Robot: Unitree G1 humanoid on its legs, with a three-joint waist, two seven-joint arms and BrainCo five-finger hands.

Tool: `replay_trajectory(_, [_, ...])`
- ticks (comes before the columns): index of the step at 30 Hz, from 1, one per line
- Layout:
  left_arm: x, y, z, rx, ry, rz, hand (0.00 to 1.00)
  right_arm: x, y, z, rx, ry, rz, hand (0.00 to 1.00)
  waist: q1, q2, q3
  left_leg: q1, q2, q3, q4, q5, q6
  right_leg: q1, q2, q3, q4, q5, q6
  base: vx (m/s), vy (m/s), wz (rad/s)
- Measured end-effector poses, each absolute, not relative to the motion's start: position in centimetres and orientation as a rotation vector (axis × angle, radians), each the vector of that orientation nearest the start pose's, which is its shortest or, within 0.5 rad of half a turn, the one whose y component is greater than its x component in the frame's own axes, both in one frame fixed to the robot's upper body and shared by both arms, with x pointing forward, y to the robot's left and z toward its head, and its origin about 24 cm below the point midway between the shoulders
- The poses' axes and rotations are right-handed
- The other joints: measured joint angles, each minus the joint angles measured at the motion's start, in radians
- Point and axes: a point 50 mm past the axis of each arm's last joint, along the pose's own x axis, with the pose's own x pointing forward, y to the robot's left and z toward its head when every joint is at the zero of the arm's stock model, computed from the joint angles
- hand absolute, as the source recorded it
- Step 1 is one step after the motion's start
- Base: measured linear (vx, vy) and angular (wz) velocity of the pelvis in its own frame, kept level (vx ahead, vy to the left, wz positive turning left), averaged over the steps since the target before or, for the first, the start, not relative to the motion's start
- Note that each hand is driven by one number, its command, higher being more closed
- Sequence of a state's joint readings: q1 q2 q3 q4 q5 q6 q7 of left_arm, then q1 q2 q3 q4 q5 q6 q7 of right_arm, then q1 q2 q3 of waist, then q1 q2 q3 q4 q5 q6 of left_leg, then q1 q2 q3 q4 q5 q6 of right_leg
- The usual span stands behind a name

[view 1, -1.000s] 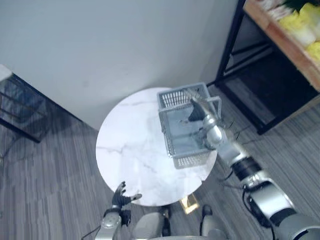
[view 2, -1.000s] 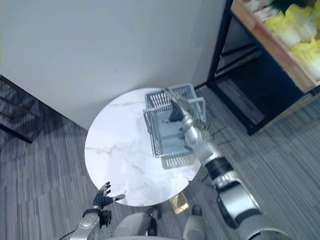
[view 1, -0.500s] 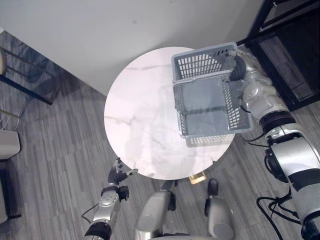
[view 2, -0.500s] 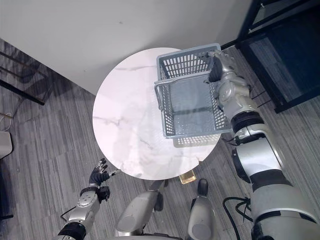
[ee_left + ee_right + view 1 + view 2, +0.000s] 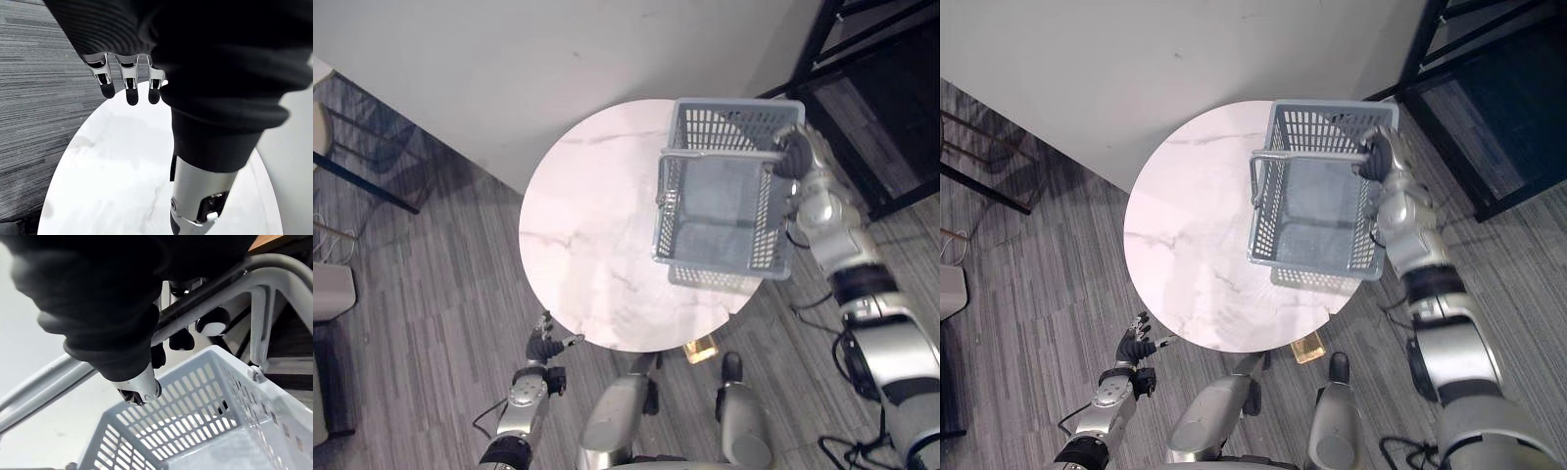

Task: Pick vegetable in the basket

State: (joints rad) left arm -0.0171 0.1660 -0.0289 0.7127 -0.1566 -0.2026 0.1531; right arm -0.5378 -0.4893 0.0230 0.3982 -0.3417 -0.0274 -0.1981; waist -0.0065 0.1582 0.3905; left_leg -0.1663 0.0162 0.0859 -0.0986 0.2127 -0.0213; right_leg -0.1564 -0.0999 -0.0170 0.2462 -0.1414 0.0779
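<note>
A grey plastic mesh basket stands on the right side of the round white marble table, casting a shadow on the tabletop. It looks empty. My right hand is shut on the basket's handle at its right end; in the right wrist view the grey bar of the handle runs under my curled fingers, with the basket's mesh wall below. My left hand hangs open, low by the table's near edge, its fingers straight with nothing in them.
A black metal shelf frame stands at the upper right, close behind the basket. A thin black frame stands on the floor at the left, below the white wall. A small yellowish object lies under the table's near edge.
My right hand has curled shut round the basket's handle. The basket has turned and shifted a little on the table. The left hand has stayed put.
</note>
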Motion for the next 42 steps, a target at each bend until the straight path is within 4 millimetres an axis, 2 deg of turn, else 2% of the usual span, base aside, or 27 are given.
replay_trajectory(2, [19.7, 20.9, -8.9, 0.079, 0.510, 0.232, 0.00, 32.1, -24.0, 12.1, -0.709, -0.213, -0.251, 1.00, -0.019, -0.040, -0.029, 0.023, 0.004, 0.010, 0.000, -0.009, -0.011, 0.020, 0.005, 0.016, -0.014, 0.001, 0.001, 0.03, -0.032, -0.18])
replay_trajectory(5, [18.7, 21.2, -9.3, 0.101, 0.540, 0.232, 0.00, 29.1, -25.0, 9.3, -0.653, -0.147, -0.255, 1.00, -0.035, -0.079, -0.089, 0.034, 0.017, 0.039, 0.001, -0.021, -0.016, 0.032, 0.017, 0.044, -0.052, 0.020, 0.001, 0.02, -0.029, -0.30])
replay_trajectory(10, [17.3, 22.0, -9.8, 0.107, 0.580, 0.256, 0.00, 24.4, -27.9, 6.0, -0.572, -0.015, -0.340, 1.00, -0.056, -0.095, -0.147, 0.072, 0.022, 0.090, 0.001, -0.043, -0.009, 0.059, 0.028, 0.100, -0.095, 0.044, 0.010, 0.01, -0.013, -0.35])
replay_trajectory(13, [15.8, 22.4, -10.1, 0.112, 0.605, 0.281, 0.00, 21.9, -28.7, 3.6, -0.492, 0.085, -0.370, 1.00, -0.075, -0.103, -0.181, 0.096, 0.023, 0.138, 0.001, -0.064, -0.008, 0.065, 0.029, 0.144, -0.111, 0.049, 0.024, 0.00, -0.003, -0.44])
replay_trajectory(15, [15.4, 22.6, -10.2, 0.112, 0.610, 0.287, 0.00, 20.8, -28.6, 2.5, -0.433, 0.125, -0.382, 1.00, -0.085, -0.114, -0.181, 0.110, 0.029, 0.183, 0.001, -0.072, -0.003, 0.059, 0.036, 0.193, -0.116, 0.066, 0.022, 0.00, -0.010, -0.73])
replay_trajectory(18, [15.0, 23.1, -9.9, 0.109, 0.599, 0.314, 0.00, 19.9, -26.9, 1.2, -0.303, 0.146, -0.397, 1.00, -0.082, -0.145, -0.177, 0.122, 0.049, 0.281, 0.003, -0.079, -0.003, 0.040, 0.051, 0.279, -0.127, 0.113, 0.027, -0.03, -0.018, -0.91])
replay_trajectory(20, [16.0, 23.0, -9.1, 0.111, 0.552, 0.307, 0.00, 18.8, -25.9, 0.5, -0.207, 0.160, -0.418, 1.00, -0.088, -0.167, -0.172, 0.111, 0.061, 0.310, 0.023, -0.088, 0.008, 0.023, 0.058, 0.289, -0.111, 0.119, 0.028, -0.08, -0.038, -0.37])
replay_trajectory(21, [16.9, 22.8, -8.4, 0.108, 0.512, 0.302, 0.00, 18.3, -25.6, 0.3, -0.165, 0.161, -0.431, 1.00, -0.085, -0.177, -0.166, 0.086, 0.081, 0.310, 0.071, -0.109, 0.033, 0.013, 0.061, 0.275, -0.080, 0.093, 0.038, -0.10, -0.054, 0.02])
replay_trajectory(22, [17.2, 22.8, -8.2, 0.107, 0.500, 0.301, 0.00, 18.3, -25.4, 0.3, -0.148, 0.157, -0.434, 1.00, -0.080, -0.178, -0.164, 0.072, 0.095, 0.310, 0.096, -0.118, 0.042, -0.012, 0.062, 0.253, 0.000, 0.060, 0.018, -0.10, -0.079, 0.17])
replay_trajectory(23, [17.5, 22.6, -8.1, 0.099, 0.492, 0.301, 0.00, 18.0, -25.2, 0.2, -0.126, 0.158, -0.439, 1.00, -0.070, -0.176, -0.164, 0.047, 0.118, 0.297, 0.146, -0.134, 0.046, -0.055, 0.060, 0.209, 0.228, -0.013, -0.012, -0.11, -0.107, 0.16])
replay_trajectory(25, [17.8, 22.3, -7.8, 0.088, 0.472, 0.299, 0.00, 17.2, -25.1, 0.0, -0.117, 0.163, -0.447, 1.00, -0.058, -0.184, -0.171, 0.036, 0.126, 0.268, 0.178, -0.137, 0.044, -0.037, 0.021, 0.202, 0.472, -0.088, 0.019, -0.08, -0.157, 0.42])
replay_trajectory(26, [17.7, 22.2, -7.7, 0.083, 0.470, 0.300, 0.00, 16.9, -25.2, 0.0, -0.110, 0.165, -0.451, 1.00, -0.055, -0.196, -0.183, 0.012, 0.122, 0.248, 0.195, -0.130, 0.050, -0.002, -0.012, 0.215, 0.545, -0.080, 0.019, -0.06, -0.192, 0.58])
replay_trajectory(27, [17.6, 22.1, -7.8, 0.081, 0.471, 0.301, 0.00, 16.9, -25.2, 0.0, -0.108, 0.163, -0.452, 1.00, -0.054, -0.207, -0.189, -0.010, 0.120, 0.237, 0.212, -0.123, 0.045, 0.018, -0.028, 0.224, 0.541, -0.025, 0.010, -0.13, -0.267, 0.41])
replay_trajectory(28, [17.9, 22.1, -7.7, 0.068, 0.464, 0.312, 0.00, 17.2, -25.4, 0.3, -0.115, 0.150, -0.452, 1.00, -0.035, -0.204, -0.196, -0.051, 0.127, 0.233, 0.226, -0.089, 0.013, 0.030, -0.006, 0.230, 0.476, -0.069, 0.054, -0.17, -0.224, 0.16])
replay_trajectory(29, [17.8, 21.2, -7.9, 0.035, 0.473, 0.312, 0.00, 17.3, -25.7, 0.5, -0.120, 0.142, -0.460, 1.00, -0.020, -0.174, -0.199, -0.071, 0.153, 0.233, 0.225, -0.065, 0.014, 0.043, 0.011, 0.198, 0.411, -0.092, 0.069, -0.16, -0.221, 0.09])
replay_trajectory(31, [17.5, 20.3, -8.2, 0.011, 0.483, 0.303, 0.00, 17.1, -25.8, 0.4, -0.102, 0.143, -0.482, 1.00, -0.008, -0.164, -0.208, -0.106, 0.195, 0.233, 0.242, -0.029, 0.015, 0.084, 0.027, 0.169, 0.305, -0.163, 0.036, -0.18, -0.268, 0.16])
replay_trajectory(32, [17.5, 19.9, -8.2, 0.008, 0.483, 0.290, 0.00, 17.1, -25.9, 0.5, -0.099, 0.141, -0.486, 1.00, -0.002, -0.152, -0.213, -0.143, 0.216, 0.217, 0.241, 0.001, -0.011, 0.076, 0.054, 0.141, 0.270, -0.190, 0.025, -0.24, -0.297, 0.14])
replay_trajectory(33, [17.5, 19.9, -8.3, 0.007, 0.484, 0.288, 0.00, 17.3, -25.9, 0.6, -0.100, 0.135, -0.484, 1.00, -0.003, -0.139, -0.212, -0.158, 0.232, 0.202, 0.231, 0.029, -0.014, 0.067, 0.073, 0.128, 0.261, -0.193, 0.019, -0.31, -0.279, 0.23])
replay_trajectory(34, [17.4, 19.9, -8.3, 0.010, 0.485, 0.288, 0.00, 17.6, -26.0, 0.5, -0.095, 0.137, -0.486, 1.00, -0.007, -0.130, -0.208, -0.169, 0.242, 0.165, 0.169, 0.142, -0.021, 0.063, 0.100, 0.099, 0.243, -0.199, -0.006, -0.39, -0.274, 0.54])
replay_trajectory(35, [17.7, 20.0, -8.1, 0.012, 0.477, 0.286, 0.00, 17.5, -26.2, 0.4, -0.083, 0.139, -0.501, 1.00, -0.018, -0.138, -0.209, -0.165, 0.226, 0.141, 0.098, 0.252, -0.046, 0.071, 0.083, 0.060, 0.212, -0.204, -0.048, -0.46, -0.287, 0.89])
replay_trajectory(36, [17.9, 19.9, -8.0, 0.010, 0.472, 0.285, 0.00, 17.1, -26.6, 0.0, -0.060, 0.153, -0.537, 1.00, -0.029, -0.160, -0.189, -0.194, 0.229, 0.145, 0.319, 0.049, -0.023, 0.077, 0.070, 0.013, 0.207, -0.197, -0.078, -0.45, -0.262, 0.85])
replay_trajectory(37, [17.8, 20.0, -8.0, 0.012, 0.472, 0.285, 0.00, 16.9, -26.6, -0.2, -0.052, 0.160, -0.546, 1.00, -0.031, -0.163, -0.187, -0.192, 0.225, 0.155, 0.427, -0.042, 0.001, 0.083, 0.062, 0.006, 0.207, -0.190, -0.082, -0.33, -0.176, 0.58])
replay_trajectory(38, [17.5, 20.0, -8.0, 0.013, 0.472, 0.288, 0.00, 16.7, -26.6, -0.3, -0.047, 0.166, -0.550, 1.00, -0.034, -0.166, -0.188, -0.181, 0.226, 0.165, 0.504, -0.112, 0.000, 0.083, 0.058, 0.002, 0.205, -0.181, -0.087, -0.31, -0.152, 0.22])
replay_trajectory(39, [17.1, 20.3, -7.7, 0.016, 0.461, 0.299, 0.00, 16.3, -26.6, -0.5, -0.039, 0.174, -0.556, 1.00, -0.033, -0.161, -0.190, -0.127, 0.233, 0.164, 0.630, -0.258, -0.012, 0.074, 0.058, 0.006, 0.202, -0.159, -0.089, -0.49, -0.056, 0.03])
replay_trajectory(40, [16.4, 20.7, -7.5, 0.015, 0.453, 0.321, 0.00, 15.8, -26.8, -0.5, -0.013, 0.175, -0.574, 1.00, -0.034, -0.128, -0.215, 0.052, 0.227, 0.162, 0.523, -0.435, -0.073, -0.008, 0.083, 0.017, 0.178, -0.114, -0.077, -0.54, 0.019, 0.01])
replay_trajectory(41, [16.3, 21.0, -7.6, 0.022, 0.458, 0.323, 0.00, 15.6, -26.7, -1.0, 0.009, 0.189, -0.593, 1.00, -0.032, -0.136, -0.214, 0.094, 0.207, 0.166, 0.415, -0.435, -0.111, -0.025, 0.072, 0.020, 0.180, -0.104, -0.062, -0.46, 0.055, 0.03])
replay_trajectory(42, [16.3, 20.9, -7.6, 0.022, 0.461, 0.322, 0.00, 15.3, -26.6, -1.3, 0.017, 0.204, -0.600, 1.00, -0.031, -0.144, -0.214, 0.099, 0.188, 0.163, 0.389, -0.426, -0.108, -0.021, 0.067, 0.019, 0.160, -0.087, -0.051, -0.19, 0.078, 0.06])
